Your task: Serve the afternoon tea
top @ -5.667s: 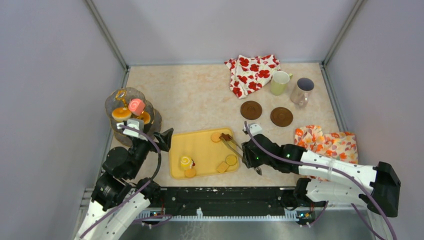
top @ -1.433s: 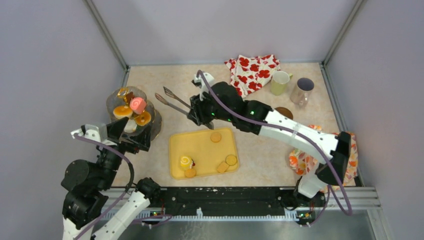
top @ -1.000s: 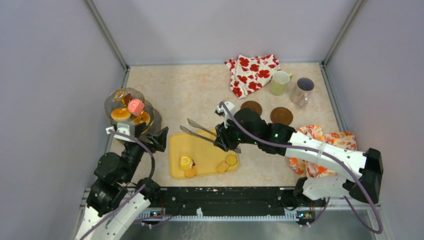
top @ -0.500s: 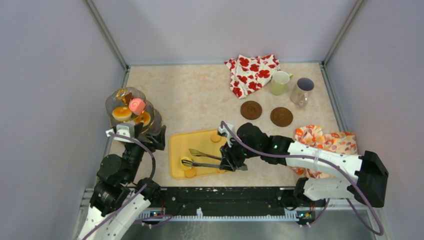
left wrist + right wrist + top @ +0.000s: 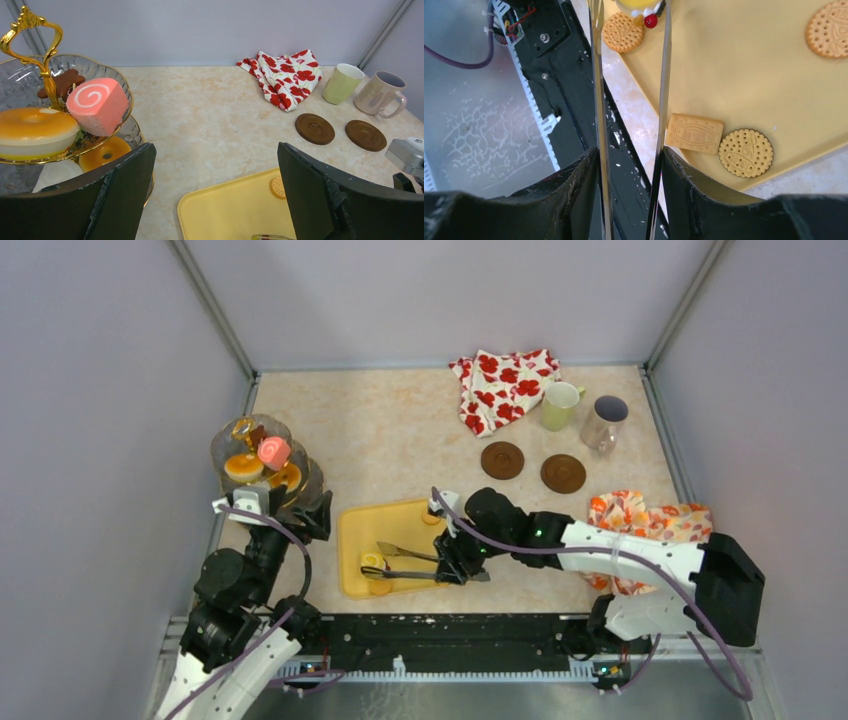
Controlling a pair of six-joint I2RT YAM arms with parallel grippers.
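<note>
Table [image 5: 400,430]: pale marbled top with walls on three sides, carrying everything below
Yellow tray [image 5: 400,525]: near the front edge, between the two arms
Tiered stand [image 5: 107,70]: glass with a gold handle, at the table's left edge, just beside the left arm
Red-flowered cloth [image 5: 505,385]: crumpled at the back, just left of the mugs
Orange-flowered cloth [image 5: 655,520]: at the right edge, partly under the right arm
Tongs [image 5: 405,562]: long and metal, low over the tray's front part, tips pointing left, the two blades apart
Right hand [image 5: 629,200]: fingers pressed against the outer side of each blade, pinching the tongs
Left hand [image 5: 215,200]: fingers spread wide with nothing between them, held near the stand
Pale-yellow mug [image 5: 560,403]: upright at the back right, just beside the red-flowered cloth
Greyish mug [image 5: 603,420]: upright, just right of the pale-yellow mug
Coasters [image 5: 502,460]: two brown discs side by side, in front of the mugs and apart from them
Orange tart [image 5: 35,130]: on the stand's upper tier, touching the pink roll
Pink swirl roll [image 5: 97,105]: on the upper tier
Yellow swirl roll [image 5: 372,562]: on the tray's front left, between the tong tips; whether they touch it I cannot tell
Rectangular biscuit [image 5: 694,133]: on the tray's front right, touching a round biscuit [image 5: 745,152]
</note>
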